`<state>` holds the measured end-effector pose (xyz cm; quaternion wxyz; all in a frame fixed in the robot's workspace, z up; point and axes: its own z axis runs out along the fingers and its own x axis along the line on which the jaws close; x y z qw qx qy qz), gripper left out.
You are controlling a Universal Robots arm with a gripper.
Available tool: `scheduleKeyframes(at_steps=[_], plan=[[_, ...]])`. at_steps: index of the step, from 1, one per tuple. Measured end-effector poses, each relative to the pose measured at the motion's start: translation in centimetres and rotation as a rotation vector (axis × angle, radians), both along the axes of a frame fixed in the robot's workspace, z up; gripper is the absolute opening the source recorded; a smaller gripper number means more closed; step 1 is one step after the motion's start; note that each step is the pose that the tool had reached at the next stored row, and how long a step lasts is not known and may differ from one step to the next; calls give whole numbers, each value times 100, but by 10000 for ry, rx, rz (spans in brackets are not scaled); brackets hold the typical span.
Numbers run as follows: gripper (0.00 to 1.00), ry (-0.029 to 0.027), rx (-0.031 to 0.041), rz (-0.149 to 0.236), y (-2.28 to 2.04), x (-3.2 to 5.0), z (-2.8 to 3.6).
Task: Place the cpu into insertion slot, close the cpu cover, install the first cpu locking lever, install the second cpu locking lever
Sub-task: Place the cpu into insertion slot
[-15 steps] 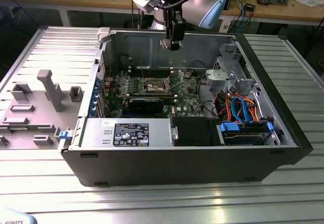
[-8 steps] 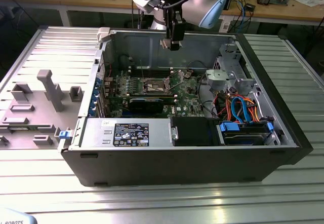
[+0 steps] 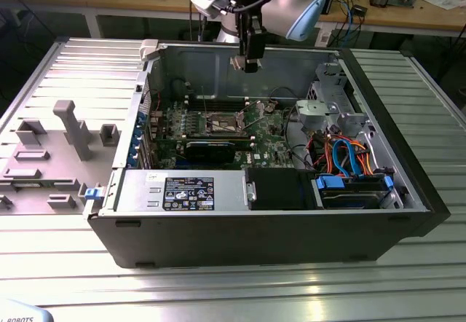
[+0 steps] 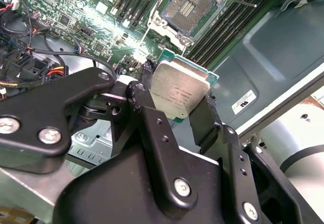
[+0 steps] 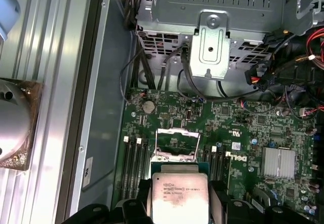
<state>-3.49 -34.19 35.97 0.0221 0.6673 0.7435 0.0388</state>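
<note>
I'm gripping the cpu [image 4: 174, 100] by its edges in the gripper [image 4: 178, 88], jaws partly closed around it, hovering above the insertion slot [image 3: 224, 124], which is at seven o'clock from the jaws in the exterior view. I'm judging that any tilt or offset risks seating it crooked.

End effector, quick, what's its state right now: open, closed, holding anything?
End effector: closed on the cpu, held in the air, not yet in the insertion slot.
</note>
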Motion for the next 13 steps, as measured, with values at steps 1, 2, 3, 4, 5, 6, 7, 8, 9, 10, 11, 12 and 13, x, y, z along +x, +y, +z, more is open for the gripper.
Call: scheduleKeyframes(at_steps=[1, 2, 3, 4, 5, 6, 7, 8, 9, 10, 11, 12, 13], plan=[[54, 0, 0, -19, 0, 0, 0], [54, 0, -1, -37, 0, 0, 0], [54, 0, -1, -44, 0, 0, 0], [54, 0, 0, -47, 0, 0, 0], [54, 0, 0, -49, 0, 0, 0], [54, 0, 0, -50, 0, 0, 0], [54, 0, 0, -52, 0, 0, 0], [54, 0, 0, -52, 0, 0, 0], [54, 0, 0, -52, 0, 0, 0], [54, 0, 0, -53, 0, 0, 0], [54, 0, 0, -53, 0, 0, 0], [54, 0, 0, -53, 0, 0, 0], [54, 0, 0, -53, 0, 0, 0]])
